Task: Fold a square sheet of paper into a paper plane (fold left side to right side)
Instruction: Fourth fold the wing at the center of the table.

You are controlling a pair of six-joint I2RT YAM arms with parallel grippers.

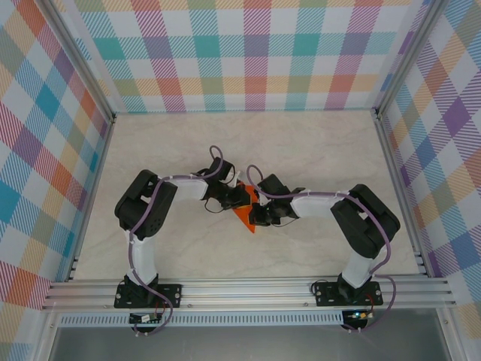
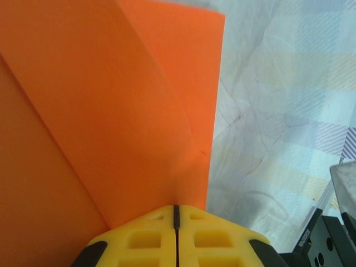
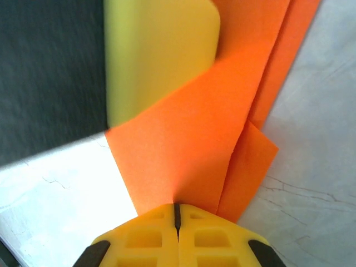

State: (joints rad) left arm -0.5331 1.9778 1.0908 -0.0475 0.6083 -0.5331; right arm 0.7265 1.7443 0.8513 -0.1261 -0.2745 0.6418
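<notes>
The square sheet of paper [image 1: 245,218] is bright orange and folded into overlapping layers. It sits between the two grippers at the middle of the table, with a pointed end toward the near edge. My left gripper [image 1: 242,198] holds it from the left. In the left wrist view, the left gripper [image 2: 177,209] has its yellow fingers [image 2: 144,239] pressed together on the paper [image 2: 111,111]. My right gripper [image 3: 177,208] is likewise shut on an edge of the layered paper [image 3: 194,150]. The left arm's yellow finger [image 3: 158,50] shows blurred in front of the paper.
The tabletop [image 1: 316,150] is pale and marble-patterned, with plaid walls [image 1: 248,53] at the back and both sides. An aluminium rail [image 1: 248,289] carrying the arm bases runs along the near edge. Bare table lies around the arms.
</notes>
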